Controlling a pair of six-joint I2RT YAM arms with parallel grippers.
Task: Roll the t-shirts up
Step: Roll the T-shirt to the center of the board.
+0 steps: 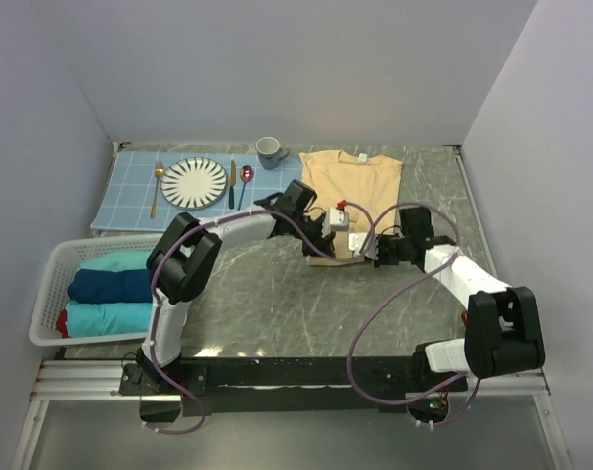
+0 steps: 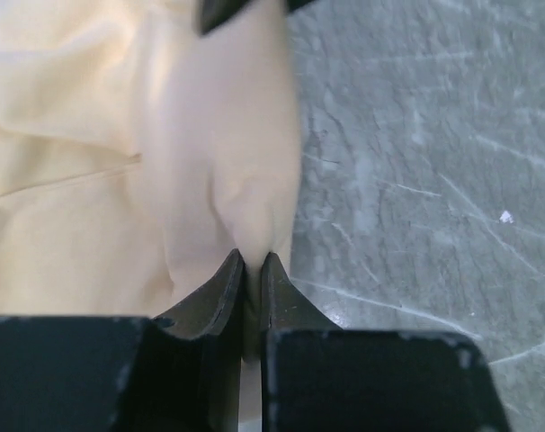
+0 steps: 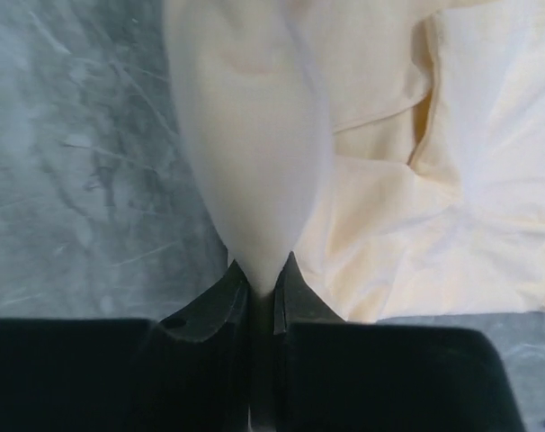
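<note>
The t-shirt (image 1: 355, 181), pale yellow-cream and creased, has its near edge pinched in the left gripper (image 2: 253, 261) and right gripper (image 3: 263, 267).

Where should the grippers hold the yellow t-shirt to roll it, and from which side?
Its near hem, one gripper toward each side, coming from the robot's side. The yellow t-shirt lies flat, collar at the far end, so the hem is the reachable edge; left gripper and right gripper pinch cloth there now.
</note>
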